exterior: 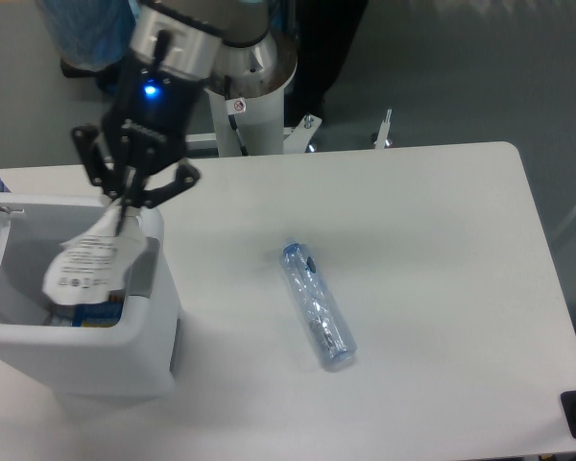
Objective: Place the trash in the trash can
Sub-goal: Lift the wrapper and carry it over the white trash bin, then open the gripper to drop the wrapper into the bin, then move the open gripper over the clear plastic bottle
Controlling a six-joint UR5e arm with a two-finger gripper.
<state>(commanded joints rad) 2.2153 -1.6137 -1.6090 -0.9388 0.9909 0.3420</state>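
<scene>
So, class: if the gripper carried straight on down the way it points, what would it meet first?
Probably the open trash can: the gripper, holding the wrapper, points down over its right edge, rim or interior; depth is unclear.

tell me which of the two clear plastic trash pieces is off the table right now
The wrapper: it hangs from the closed gripper over the open trash can. The blue-tinted bottle lies on its side on the table.
</scene>
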